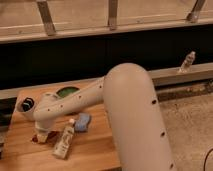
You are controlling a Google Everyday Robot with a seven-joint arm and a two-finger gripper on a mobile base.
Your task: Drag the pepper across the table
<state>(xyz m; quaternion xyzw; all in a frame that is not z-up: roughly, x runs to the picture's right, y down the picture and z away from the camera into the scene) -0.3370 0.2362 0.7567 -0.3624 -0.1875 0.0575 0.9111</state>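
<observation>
Nearest, a white plastic bottle [63, 142] lies on its side on the light wooden plank table [95, 150], its contents not visible. Just left of it, the white arm's gripper [43, 134] is lifting the small dark red-brown pepper [35, 139], near the table's left edge. I cannot tell whether the gripper is apart or clamped. The move looks barely under way. Farther right sits a blue sponge [83, 121]. Beyond it, a green bowl [67, 91] is half hidden and its inside partly seen.
</observation>
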